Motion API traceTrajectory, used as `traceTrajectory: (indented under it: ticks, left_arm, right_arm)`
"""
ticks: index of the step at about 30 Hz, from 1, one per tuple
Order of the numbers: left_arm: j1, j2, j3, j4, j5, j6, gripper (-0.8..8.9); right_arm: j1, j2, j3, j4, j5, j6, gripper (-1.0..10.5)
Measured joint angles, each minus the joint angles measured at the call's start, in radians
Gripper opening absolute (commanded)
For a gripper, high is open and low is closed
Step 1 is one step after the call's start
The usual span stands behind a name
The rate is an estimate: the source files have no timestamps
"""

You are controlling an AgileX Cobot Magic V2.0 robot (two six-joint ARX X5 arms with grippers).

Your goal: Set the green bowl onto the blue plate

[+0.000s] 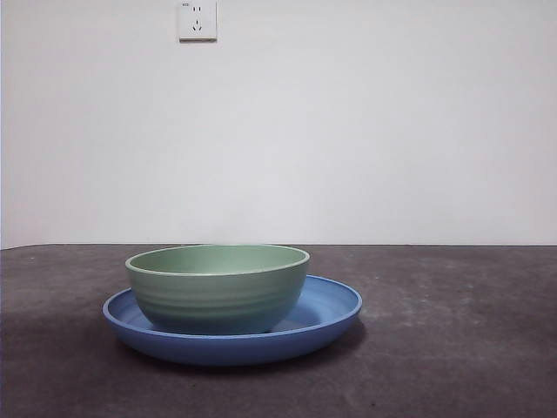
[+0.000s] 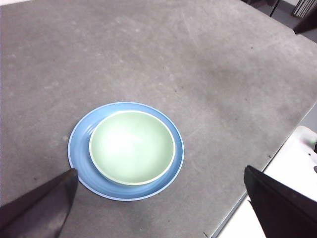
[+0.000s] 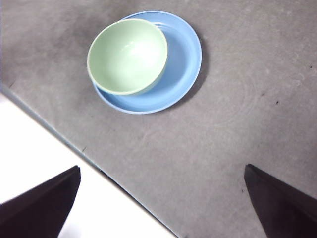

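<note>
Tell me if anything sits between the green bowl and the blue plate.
Nothing visible does. The green bowl already rests upright in the blue plate, off-centre, and both the left gripper and the right gripper are open and apart from it.

No text, label, brand or number can be read anywhere. The wall socket (image 1: 197, 20), high above the bowl (image 1: 218, 287), bears a small mark at its upper corner, too tiny to make out. Bowl and plate (image 1: 326, 318) carry no print.
</note>
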Motion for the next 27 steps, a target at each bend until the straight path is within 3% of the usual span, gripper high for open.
traceTrajectory:
  ticks: [15, 16, 19, 21, 27]
  left_arm:
    - [0.0, -0.022, 0.0, 0.0, 0.0, 0.0, 5.45]
    - [0.0, -0.022, 0.0, 0.0, 0.0, 0.0, 4.92]
    - [0.0, -0.022, 0.0, 0.0, 0.0, 0.0, -0.15]
    - [0.0, -0.022, 0.0, -0.001, 0.0, 0.0, 0.56]
    - [0.0, -0.022, 0.0, 0.0, 0.0, 0.0, 0.59]
  right_arm:
    - [0.003, -0.127, -0.096, 0.0, 0.001, 0.004, 5.9]
    - [0.003, -0.127, -0.096, 0.0, 0.001, 0.004, 5.3]
    - [0.003, -0.127, -0.096, 0.005, 0.001, 0.009, -0.2]
    - [0.003, -0.127, -0.096, 0.013, 0.001, 0.008, 0.3]
    - [0.003, -0.127, -0.096, 0.06, 0.0, 0.008, 0.3]
